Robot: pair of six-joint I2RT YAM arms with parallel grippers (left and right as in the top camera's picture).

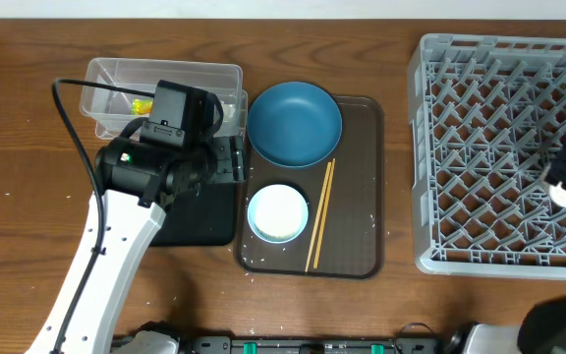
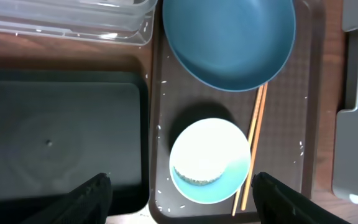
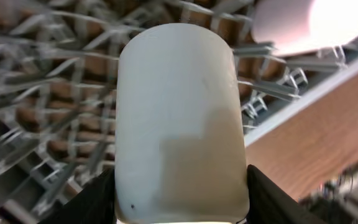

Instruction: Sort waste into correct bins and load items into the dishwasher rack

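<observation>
White cup point(image 3: 178, 112) — pinched by right pincer point(image 3: 179, 200) over rack point(image 3: 48, 134) | left pincer point(image 2: 182, 186) spread above bowl point(image 2: 211, 144)

**Robot bench laid out as a dish station**

A wood-grain table point(image 1: 28, 118) carries a grey dishwasher rack point(image 1: 423, 147), a laden brown serving tray point(image 1: 357, 226), a clear tub point(image 1: 165, 67) and a black tray point(image 1: 204, 221). A cabled white robot arm point(image 1: 106, 256) rises from the near edge: a robotics test setup, not a working kitchen.
</observation>
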